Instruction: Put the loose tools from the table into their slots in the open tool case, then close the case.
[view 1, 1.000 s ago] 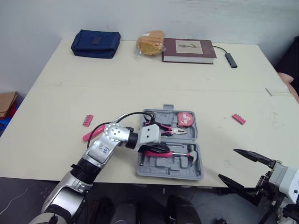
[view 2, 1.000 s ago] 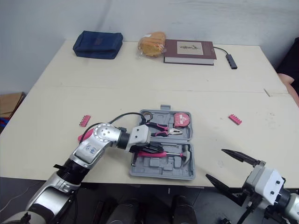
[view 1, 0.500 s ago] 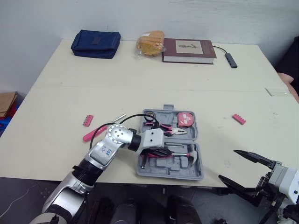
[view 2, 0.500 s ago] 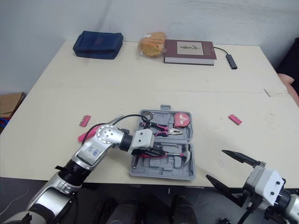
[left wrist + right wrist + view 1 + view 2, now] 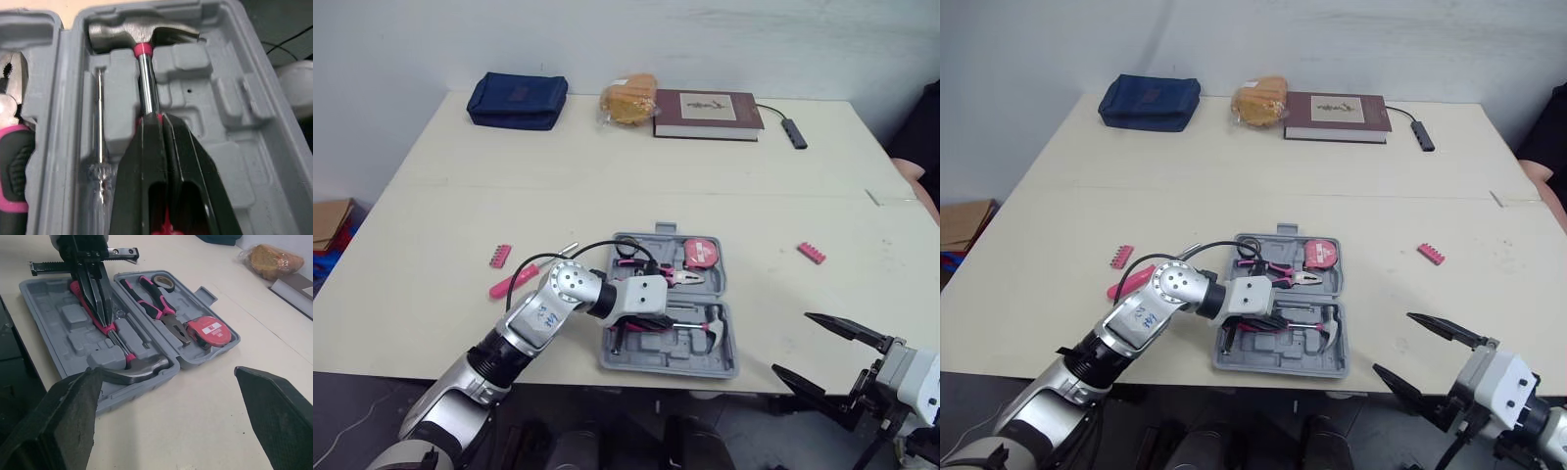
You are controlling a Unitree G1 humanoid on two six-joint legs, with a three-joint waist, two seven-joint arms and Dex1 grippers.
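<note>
The grey tool case (image 5: pixel 666 364) lies open near the table's front edge. It holds pliers (image 5: pixel 666 276), a red tape measure (image 5: pixel 702 252), a clear-handled screwdriver (image 5: pixel 100 161) and a hammer (image 5: pixel 717 323). My left gripper (image 5: pixel 658 318) is down in the case, fingers (image 5: pixel 146 147) shut and lying along the hammer's pink handle (image 5: pixel 105 325). A pink screwdriver (image 5: pixel 509 284) and a pink bit strip (image 5: pixel 499 256) lie loose left of the case. Another pink strip (image 5: pixel 812 253) lies to its right. My right gripper (image 5: pixel 790 343) hangs open off the front edge.
Along the far edge of the table sit a blue pouch (image 5: pixel 517 101), a bagged bread roll (image 5: pixel 628 93), a brown book (image 5: pixel 707 111) and a cable adapter (image 5: pixel 791 132). A person's arm (image 5: pixel 918 166) shows at the right edge.
My left gripper has slid right along the hammer handle and lower into the case. The right gripper has stayed put. The camera has shifted slightly.
</note>
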